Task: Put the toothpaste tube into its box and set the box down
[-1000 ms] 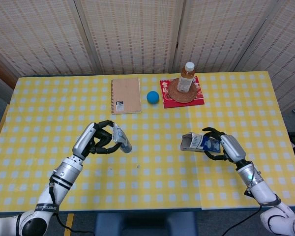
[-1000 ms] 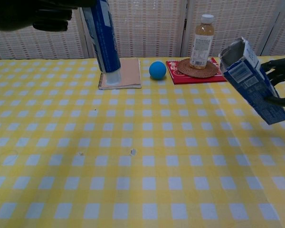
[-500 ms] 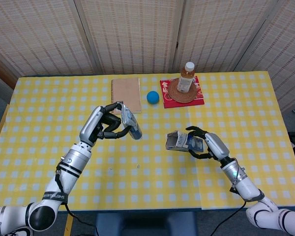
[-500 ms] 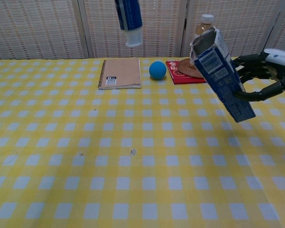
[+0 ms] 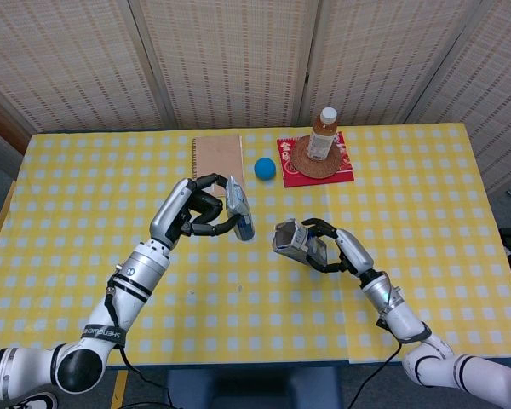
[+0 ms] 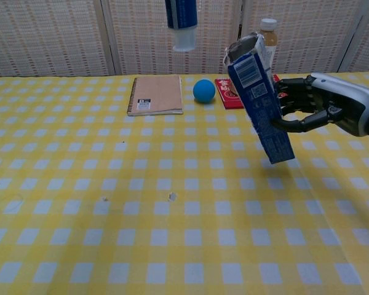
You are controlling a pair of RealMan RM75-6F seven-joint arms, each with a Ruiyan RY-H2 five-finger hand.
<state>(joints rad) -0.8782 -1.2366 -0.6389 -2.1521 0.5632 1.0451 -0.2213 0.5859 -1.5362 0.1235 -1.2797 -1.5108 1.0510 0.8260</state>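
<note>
toothpaste tube (image 5: pixel 238 218) — gripped in the closed fingers of the left hand (image 5: pixel 196 215), cap end down, held above the table (image 5: pixel 85 196). box (image 6: pixel 261 107) — clasped by the right hand (image 6: pixel 320 112), torn mouth tilted up toward 11 o'clock, just beside the tube's cap. risk: the cap may be caught on the ragged flaps, so that the mouth is crushed or the box slips.

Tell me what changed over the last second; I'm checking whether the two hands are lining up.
Both hands moved toward the middle of the table. The left hand carried the toothpaste tube rightward and away from the robot; the right hand brought the box leftward, open end up, narrowing the gap. Neither let go. The notebook, ball and bottle stayed put.
</note>
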